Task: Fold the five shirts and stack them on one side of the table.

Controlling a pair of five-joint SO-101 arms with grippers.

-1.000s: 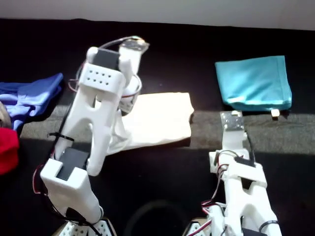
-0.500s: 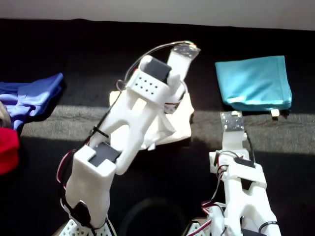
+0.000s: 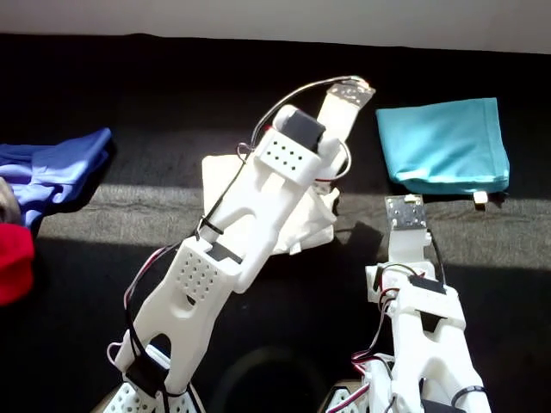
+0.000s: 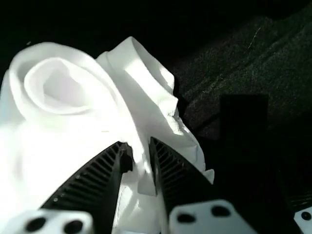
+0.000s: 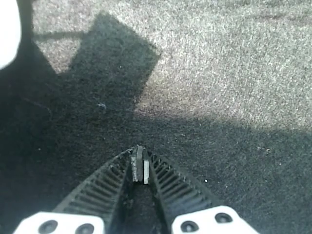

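A white shirt (image 3: pixel 297 215) lies loosely folded at the table's middle, partly under my left arm (image 3: pixel 258 215), which stretches far over it towards the back right. My left gripper (image 4: pixel 139 161) is loosening on a fold of the white shirt (image 4: pixel 83 112), and the cloth bunches in rolls beyond its tips. A teal shirt (image 3: pixel 443 146) lies folded flat at the back right. At the left edge sit a loose blue shirt (image 3: pixel 52 168) and a red shirt (image 3: pixel 13 262). My right gripper (image 5: pixel 139 165) is shut on nothing, low over the dark mat (image 5: pixel 219 73), in front of the teal shirt.
A sunlit band crosses the dark mat (image 3: pixel 103 215) from left to right. My right arm (image 3: pixel 417 292) stands at the front right. The white wall edge (image 3: pixel 275 17) runs along the back of the table.
My left arm has swung to the right and farther back with the white shirt in its gripper. The shirt's left part went over to the right, folding the shirt. The right arm kept still.
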